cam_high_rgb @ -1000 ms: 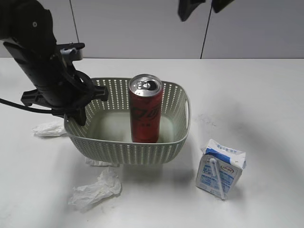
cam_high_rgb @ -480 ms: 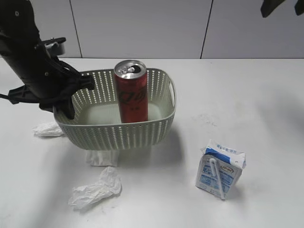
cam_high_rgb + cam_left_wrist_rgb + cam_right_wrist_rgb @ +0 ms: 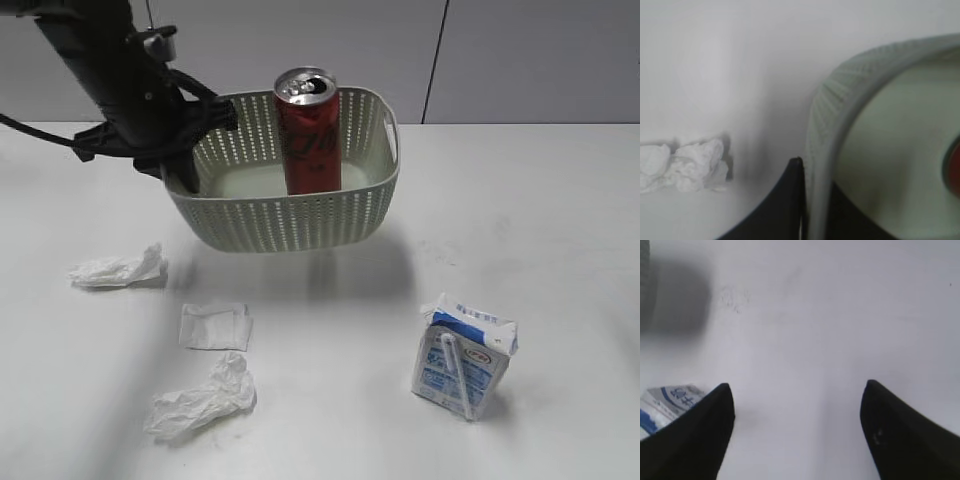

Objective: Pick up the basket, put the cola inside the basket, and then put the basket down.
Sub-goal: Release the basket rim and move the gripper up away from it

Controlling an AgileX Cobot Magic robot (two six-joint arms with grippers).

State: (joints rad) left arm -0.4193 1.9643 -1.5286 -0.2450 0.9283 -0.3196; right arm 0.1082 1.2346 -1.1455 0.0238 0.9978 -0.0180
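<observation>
L hand [image 3: 180, 165] is clamped on the left rim of the basket [image 3: 300, 215], which hangs clear of the table [image 3: 560, 200] w/ its shadow below, and the cola [image 3: 309, 130] stands upright inside toward the front wall. R hand [image 3: 795, 430] is spread wide and empty, well apart, over bare table near the milk carton [image 3: 465, 355]. Remaining step is prob. the set-down: lower slow and level so the tall can doesn't tip, aim for clear table away from the tissues [image 3: 200, 400], and release only once the base sits flat.
</observation>
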